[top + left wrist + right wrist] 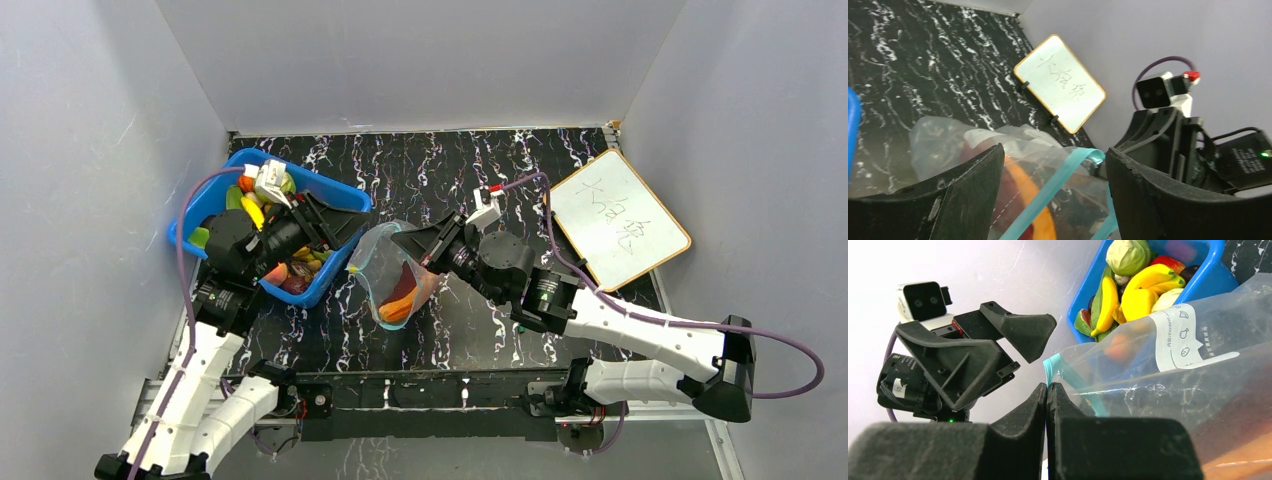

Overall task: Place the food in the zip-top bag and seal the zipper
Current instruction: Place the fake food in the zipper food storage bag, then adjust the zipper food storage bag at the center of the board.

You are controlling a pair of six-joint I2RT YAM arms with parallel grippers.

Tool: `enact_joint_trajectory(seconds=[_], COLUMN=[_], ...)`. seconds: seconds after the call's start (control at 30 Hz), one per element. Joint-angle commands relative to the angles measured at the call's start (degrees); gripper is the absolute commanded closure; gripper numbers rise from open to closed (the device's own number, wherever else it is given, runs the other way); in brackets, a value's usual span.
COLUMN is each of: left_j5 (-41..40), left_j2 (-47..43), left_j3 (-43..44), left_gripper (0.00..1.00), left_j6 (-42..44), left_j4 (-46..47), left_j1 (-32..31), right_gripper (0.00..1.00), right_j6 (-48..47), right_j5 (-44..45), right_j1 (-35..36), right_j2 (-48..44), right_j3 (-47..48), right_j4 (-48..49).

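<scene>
The clear zip-top bag (395, 272) hangs over the middle of the dark table, its mouth towards the left. Its teal zipper (1048, 192) lies apart. Orange and red food (402, 303) sits at the bottom of the bag. My right gripper (398, 236) is shut on the bag's upper edge, and the teal strip (1051, 365) comes out at its tips (1047, 386). My left gripper (352, 228) is open at the bag's mouth, holding nothing. In the left wrist view its jaws (1054, 150) frame the bag (948, 140). More food, with yellow bananas (1143, 282), fills the bin.
The blue bin (340, 195) stands at the back left, right behind my left gripper. A small whiteboard (618, 218) with writing lies at the back right. White walls close in the table on three sides.
</scene>
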Motion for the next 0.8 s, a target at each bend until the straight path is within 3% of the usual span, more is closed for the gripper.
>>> enact_joint_trajectory(seconds=[0.0, 0.13, 0.23, 0.43, 0.6, 0.77], left_j5=[-3.33, -8.01, -8.75, -2.95, -0.67, 3.29], left_j2=[0.56, -0.01, -2.20, -8.80, -8.62, -8.84], left_j3=[7.95, 13.60, 13.87, 6.21, 1.98, -4.47], left_gripper=[0.29, 0.33, 0.28, 0.23, 0.27, 0.30], left_j6=[10.27, 16.41, 17.34, 12.88, 9.40, 4.90], left_j4=[-14.59, -27.80, -34.11, -31.54, -29.77, -20.95], left_j1=[-0.11, -0.11, -0.11, -0.16, -0.13, -0.11], right_gripper=[1.00, 1.00, 1.00, 1.00, 1.00, 1.00], right_j6=[0.96, 0.85, 1.25, 2.97, 3.00, 3.23], right_j5=[1.18, 2.74, 3.99, 4.93, 6.43, 7.82], right_j1=[0.00, 0.00, 0.00, 0.00, -0.01, 0.04], right_j2=[-2.77, -3.67, -3.40, -2.61, -1.82, -1.33], right_j3=[0.79, 0.85, 1.52, 2.41, 2.73, 3.05], right_j4=[4.79, 3.85, 2.44, 0.96, 0.69, 0.43])
